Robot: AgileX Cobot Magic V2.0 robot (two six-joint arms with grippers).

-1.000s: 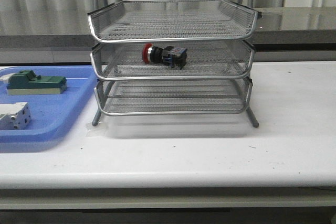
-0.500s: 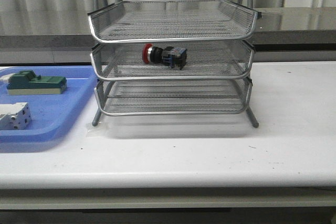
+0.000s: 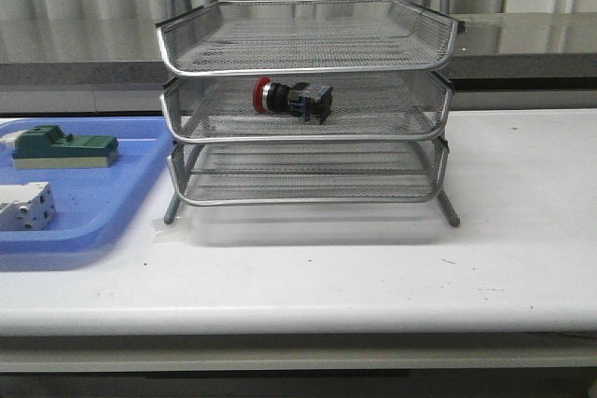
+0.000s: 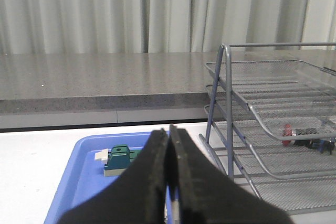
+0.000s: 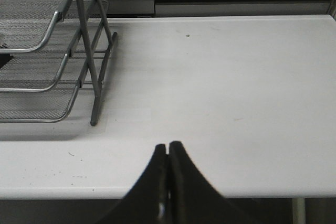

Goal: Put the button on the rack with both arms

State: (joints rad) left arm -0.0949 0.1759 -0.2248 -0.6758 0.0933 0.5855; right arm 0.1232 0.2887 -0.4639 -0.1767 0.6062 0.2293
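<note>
The button, red cap with a black and blue body, lies on its side in the middle tier of the silver wire-mesh rack. In the left wrist view the button shows through the mesh of the rack. My left gripper is shut with nothing in it, back from the rack above the blue tray's side. My right gripper is shut and empty over the bare table, apart from the rack. Neither arm shows in the front view.
A flat blue tray lies left of the rack, holding a green block and a white terminal block. The white table stretches to the right of the rack. A grey ledge and curtains stand behind.
</note>
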